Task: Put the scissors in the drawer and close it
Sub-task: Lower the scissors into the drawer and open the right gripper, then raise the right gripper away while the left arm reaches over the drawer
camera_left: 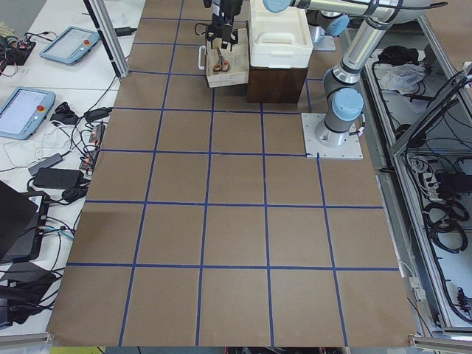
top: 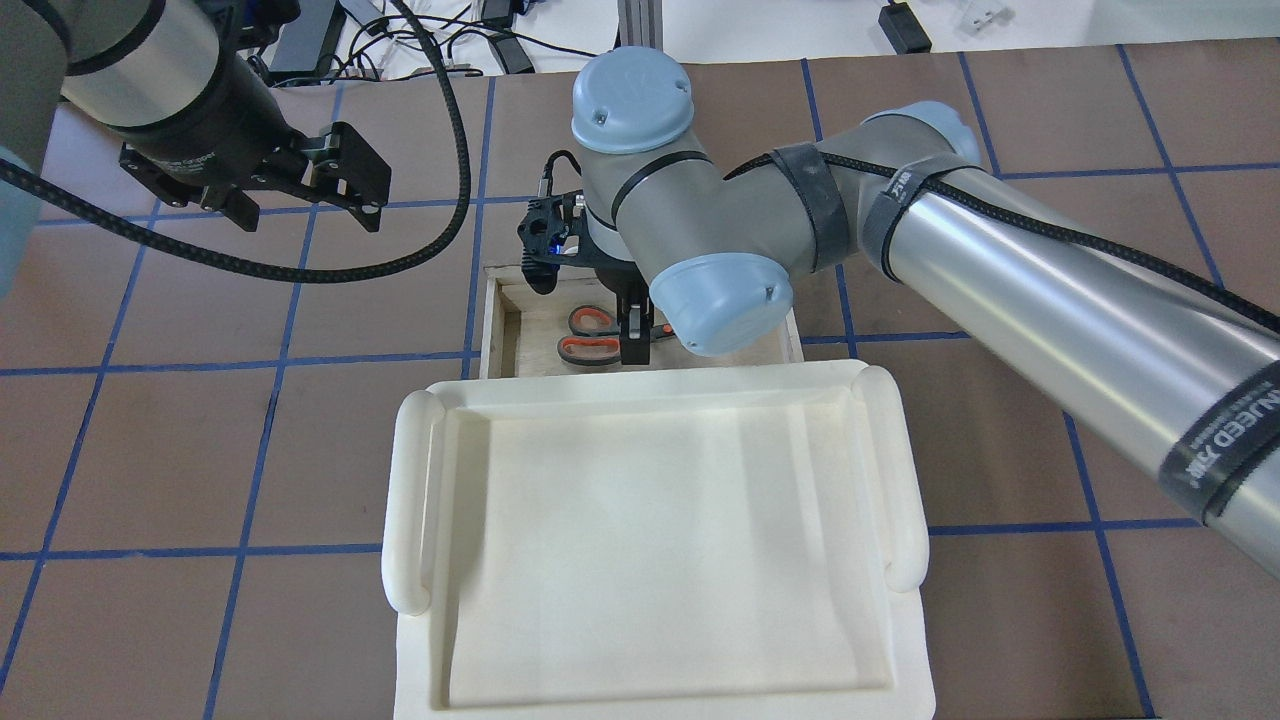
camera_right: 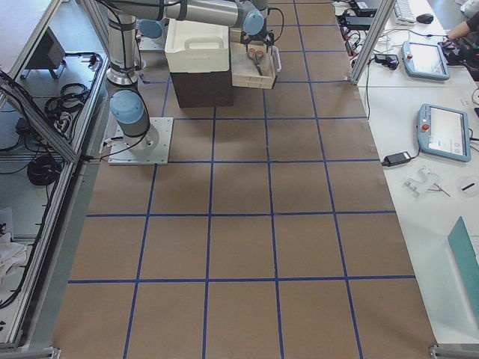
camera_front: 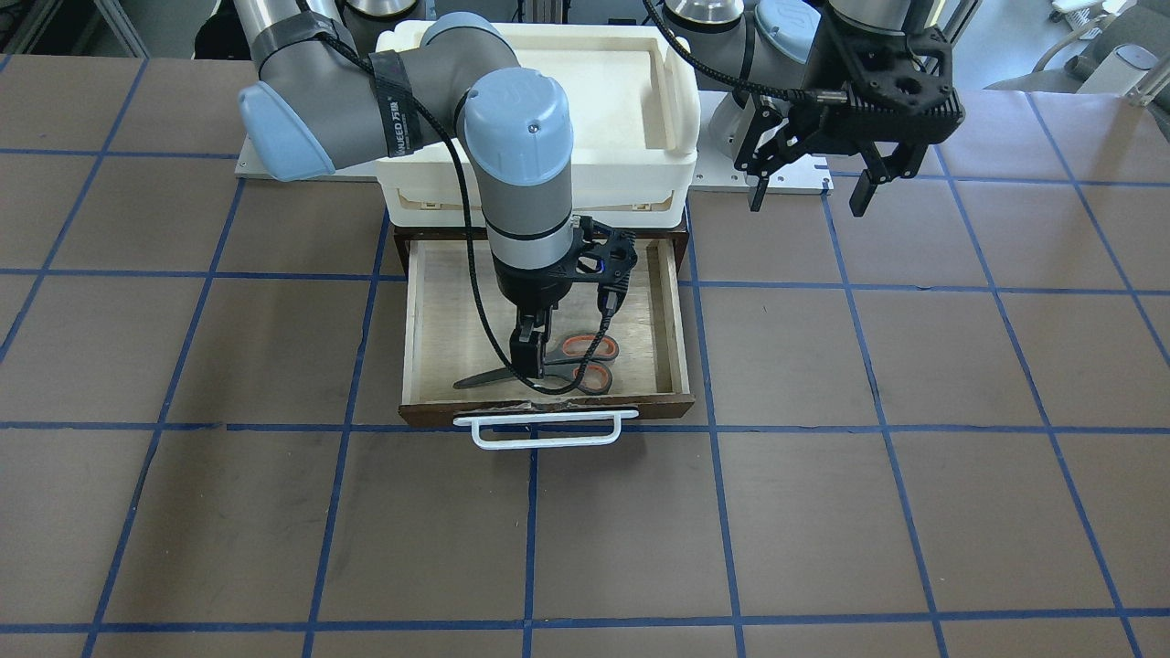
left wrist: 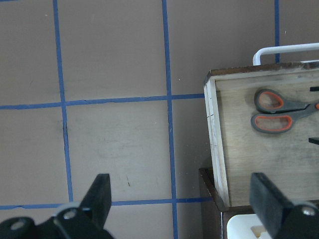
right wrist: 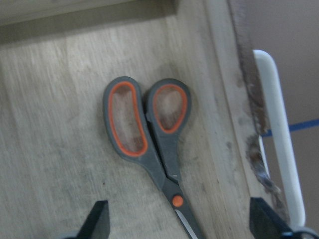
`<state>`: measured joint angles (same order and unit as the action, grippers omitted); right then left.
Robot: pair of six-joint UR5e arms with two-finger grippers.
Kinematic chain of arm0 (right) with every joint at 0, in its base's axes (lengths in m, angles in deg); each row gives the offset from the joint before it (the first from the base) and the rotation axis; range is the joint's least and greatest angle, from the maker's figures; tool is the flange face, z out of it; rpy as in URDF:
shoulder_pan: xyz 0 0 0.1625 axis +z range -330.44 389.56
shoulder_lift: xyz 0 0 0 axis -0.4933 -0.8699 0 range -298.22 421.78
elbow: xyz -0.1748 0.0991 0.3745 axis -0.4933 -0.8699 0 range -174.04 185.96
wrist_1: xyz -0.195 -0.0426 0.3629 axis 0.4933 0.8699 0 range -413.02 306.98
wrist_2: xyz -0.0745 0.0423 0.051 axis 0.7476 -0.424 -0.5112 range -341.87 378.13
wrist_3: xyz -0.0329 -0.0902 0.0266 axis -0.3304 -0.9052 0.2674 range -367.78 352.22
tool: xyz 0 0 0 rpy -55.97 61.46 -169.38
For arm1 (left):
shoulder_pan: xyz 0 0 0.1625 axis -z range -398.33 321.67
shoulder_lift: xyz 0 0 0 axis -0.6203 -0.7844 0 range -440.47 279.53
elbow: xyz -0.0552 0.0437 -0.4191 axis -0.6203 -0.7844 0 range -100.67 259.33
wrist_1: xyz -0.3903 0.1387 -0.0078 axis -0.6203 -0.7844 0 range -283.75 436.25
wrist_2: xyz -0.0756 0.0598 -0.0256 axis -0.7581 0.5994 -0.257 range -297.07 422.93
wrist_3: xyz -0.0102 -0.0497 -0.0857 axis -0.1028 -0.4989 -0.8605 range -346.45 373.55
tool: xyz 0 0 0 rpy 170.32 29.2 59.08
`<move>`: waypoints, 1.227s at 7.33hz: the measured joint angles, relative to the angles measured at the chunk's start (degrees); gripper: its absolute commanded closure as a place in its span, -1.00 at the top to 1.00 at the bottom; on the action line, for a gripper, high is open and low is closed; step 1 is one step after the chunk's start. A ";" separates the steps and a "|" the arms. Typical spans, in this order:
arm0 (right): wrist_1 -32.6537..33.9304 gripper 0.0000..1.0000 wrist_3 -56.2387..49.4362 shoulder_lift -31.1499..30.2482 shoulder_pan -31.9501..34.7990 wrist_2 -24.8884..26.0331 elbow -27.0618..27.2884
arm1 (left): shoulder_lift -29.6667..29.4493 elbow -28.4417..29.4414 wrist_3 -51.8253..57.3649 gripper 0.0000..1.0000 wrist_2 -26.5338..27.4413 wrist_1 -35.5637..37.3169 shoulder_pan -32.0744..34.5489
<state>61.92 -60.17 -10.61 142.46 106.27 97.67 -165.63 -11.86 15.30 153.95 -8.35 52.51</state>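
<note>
Right gripper (right wrist: 182, 221): two fingers (right wrist: 98, 221) spread wide, one on each side of the scissors (right wrist: 149, 134) near the orange pivot dot. Nothing is clamped, and I can't tell whether either finger touches the scissors. There is one pair of scissors, blades shut, lying flat on the drawer (camera_front: 681, 320) floor, just beside the front wall and roughly parallel to it. Both handle loops point toward the robot's left and the blades toward its right. There is one drawer, pulled fully out, with one white bar handle (camera_front: 547, 429) on its dark front. The right arm comes down into it from above. Behind the drawer, one white tray (camera_front: 539, 174) sits on top of the dark cabinet. Left gripper (camera_front: 809, 187): two fingers (left wrist: 102, 191) apart, holding nothing, hovering above the table (camera_front: 914, 366) on the robot's left of the cabinet, apart from the drawer. Its wrist view catches the drawer corner and the scissors at the edge.
</note>
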 measured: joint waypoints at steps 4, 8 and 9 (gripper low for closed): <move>-3.64 1.00 30.39 -6.08 -9.14 0.46 -0.07 | -6.97 -3.80 -1.33 1.00 -5.94 7.06 0.58; -21.91 1.00 41.09 -19.06 -19.58 0.84 -0.05 | -14.34 -8.22 -3.79 1.00 -5.92 16.48 5.54; -24.86 1.00 41.29 -20.95 -21.67 0.88 -0.05 | -17.09 -6.48 -6.75 1.00 -5.80 20.15 6.85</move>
<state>37.05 -18.87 -31.57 120.78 107.15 97.62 -182.72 -18.34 8.55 148.16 11.80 59.36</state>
